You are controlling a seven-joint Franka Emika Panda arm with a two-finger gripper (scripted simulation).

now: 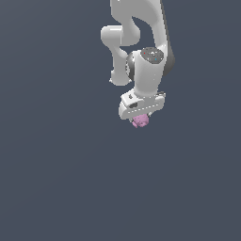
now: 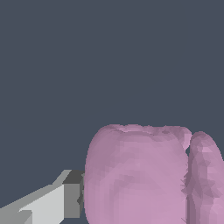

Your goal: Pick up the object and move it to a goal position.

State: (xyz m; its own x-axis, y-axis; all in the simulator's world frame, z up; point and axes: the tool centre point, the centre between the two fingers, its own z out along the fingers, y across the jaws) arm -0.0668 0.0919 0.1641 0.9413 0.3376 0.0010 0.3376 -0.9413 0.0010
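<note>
1. I see flat, even light in both views, neither bright nor dim, and no glare.
2. The slate-grey background [image 1: 52,179] carries no cast shadow I can make out.
3. The arm [image 1: 149,70] shades softly, lighter on the exterior view's left.
4. The wrist view is sharp but blocky: the pink blob [image 2: 140,175] shows faceted shading.
5. I notice no blur or edge warping.

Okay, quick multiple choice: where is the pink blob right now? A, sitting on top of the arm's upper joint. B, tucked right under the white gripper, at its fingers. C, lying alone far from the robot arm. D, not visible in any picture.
B: in the exterior view the pink blob sits directly beneath the white gripper, and the wrist view shows it against a finger.
</note>
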